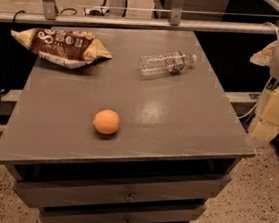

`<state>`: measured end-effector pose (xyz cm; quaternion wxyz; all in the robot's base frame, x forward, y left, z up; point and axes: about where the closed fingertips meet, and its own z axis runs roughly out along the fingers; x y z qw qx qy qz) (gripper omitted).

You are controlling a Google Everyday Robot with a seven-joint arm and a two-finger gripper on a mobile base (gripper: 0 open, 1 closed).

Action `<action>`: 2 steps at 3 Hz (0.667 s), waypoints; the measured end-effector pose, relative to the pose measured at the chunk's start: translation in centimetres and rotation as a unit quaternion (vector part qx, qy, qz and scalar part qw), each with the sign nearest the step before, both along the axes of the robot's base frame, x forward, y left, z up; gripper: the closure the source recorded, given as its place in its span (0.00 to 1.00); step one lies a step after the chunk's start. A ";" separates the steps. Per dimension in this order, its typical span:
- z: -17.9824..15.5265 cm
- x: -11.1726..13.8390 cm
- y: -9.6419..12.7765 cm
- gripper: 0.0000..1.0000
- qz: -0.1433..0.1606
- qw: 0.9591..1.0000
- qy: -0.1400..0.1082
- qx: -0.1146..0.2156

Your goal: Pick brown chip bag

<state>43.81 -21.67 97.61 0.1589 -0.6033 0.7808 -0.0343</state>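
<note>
Camera view, brown chip bag lettering unreadable, pincer at right edge, state unclear

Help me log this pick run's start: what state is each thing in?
brown chip bag: lying flat, back left of the cabinet top, untouched.
clear water bottle: on its side, cap on.
orange: whole, resting near the front.
drawers: appear pushed in.
hand: off the cabinet's right edge, far from the bag.

Grey drawer cabinet on speckled floor; metal railing behind.
</note>
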 end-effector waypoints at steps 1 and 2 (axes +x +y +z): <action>0.1 0.1 0.0 0.00 0.000 1.000 -0.002 0.001; -1.0 3.5 1.8 0.00 0.009 0.999 -0.014 0.030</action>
